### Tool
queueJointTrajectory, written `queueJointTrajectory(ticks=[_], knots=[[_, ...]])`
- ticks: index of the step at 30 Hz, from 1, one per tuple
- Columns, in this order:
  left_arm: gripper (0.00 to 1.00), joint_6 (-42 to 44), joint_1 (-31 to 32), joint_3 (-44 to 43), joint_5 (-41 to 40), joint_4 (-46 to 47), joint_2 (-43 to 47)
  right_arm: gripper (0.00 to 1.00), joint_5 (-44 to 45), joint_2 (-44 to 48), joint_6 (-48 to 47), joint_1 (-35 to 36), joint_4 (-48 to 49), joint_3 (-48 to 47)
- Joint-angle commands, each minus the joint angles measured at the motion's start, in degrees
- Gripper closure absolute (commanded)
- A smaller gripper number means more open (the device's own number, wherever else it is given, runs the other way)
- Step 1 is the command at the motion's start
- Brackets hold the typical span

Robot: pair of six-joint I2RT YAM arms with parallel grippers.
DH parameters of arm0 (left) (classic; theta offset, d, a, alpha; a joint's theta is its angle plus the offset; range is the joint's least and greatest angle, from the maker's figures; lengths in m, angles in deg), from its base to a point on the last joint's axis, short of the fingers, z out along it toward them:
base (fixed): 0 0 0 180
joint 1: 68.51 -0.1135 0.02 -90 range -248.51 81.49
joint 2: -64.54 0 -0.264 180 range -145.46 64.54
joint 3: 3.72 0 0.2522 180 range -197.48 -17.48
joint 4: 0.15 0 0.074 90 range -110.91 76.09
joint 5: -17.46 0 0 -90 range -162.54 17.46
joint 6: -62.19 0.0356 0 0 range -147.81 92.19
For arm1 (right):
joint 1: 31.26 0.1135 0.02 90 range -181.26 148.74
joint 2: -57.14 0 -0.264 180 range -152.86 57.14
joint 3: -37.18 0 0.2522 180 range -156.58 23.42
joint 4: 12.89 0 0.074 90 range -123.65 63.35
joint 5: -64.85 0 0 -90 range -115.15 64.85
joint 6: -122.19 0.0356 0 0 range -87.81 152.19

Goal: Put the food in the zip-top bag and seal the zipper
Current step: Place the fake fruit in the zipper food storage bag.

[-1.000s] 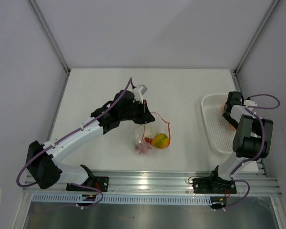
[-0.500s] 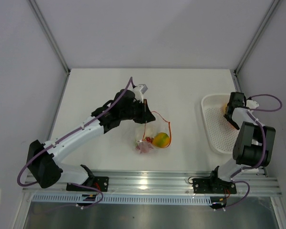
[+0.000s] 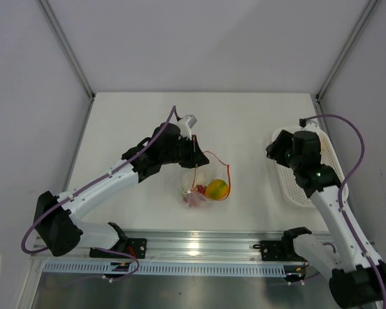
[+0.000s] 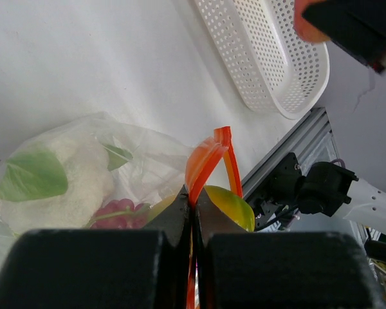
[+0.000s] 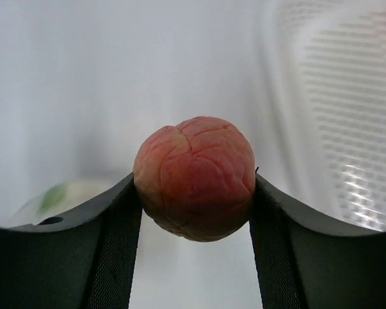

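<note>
Left gripper (image 4: 193,193) is clenched on the bag's (image 4: 83,141) zipper (image 4: 209,151); right gripper (image 5: 194,193) grasps a reddish fruit (image 5: 194,174) by the basket (image 3: 298,190).

1 zip-top bag (image 4: 116,145), 1 basket (image 4: 270,64), 1 vegetable (image 4: 58,187), 1 berry cluster (image 4: 116,215) and 3 fruits (image 4: 228,206) (image 5: 194,178).

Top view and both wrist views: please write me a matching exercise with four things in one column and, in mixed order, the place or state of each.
1. left gripper
2. right gripper
3. yellow fruit
4. white basket

A. on the table, far right
B. inside the zip-top bag
C. shut on the zipper
D. closed around a red-orange fruit

Pairs: 1-C, 2-D, 3-B, 4-A
</note>
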Motion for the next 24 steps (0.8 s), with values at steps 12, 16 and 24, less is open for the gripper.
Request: queueJointTrajectory(ticks=[12,16,24], knots=[[0.99,-5.28,-0.49,2.97,2.9,4.88,2.18,1.0,-1.66,0.06,8.74,46.6,8.63,-1.49],[0.99,-5.98,-0.49,3.68,2.11,4.88,3.33,0.98,5.36,-7.15,8.66,55.38,7.24,-7.63],[0.99,-7.56,-0.4,4.46,4.12,5.58,4.03,0.51,10.38,-13.23,9.8,58.39,5.13,-11.43]])
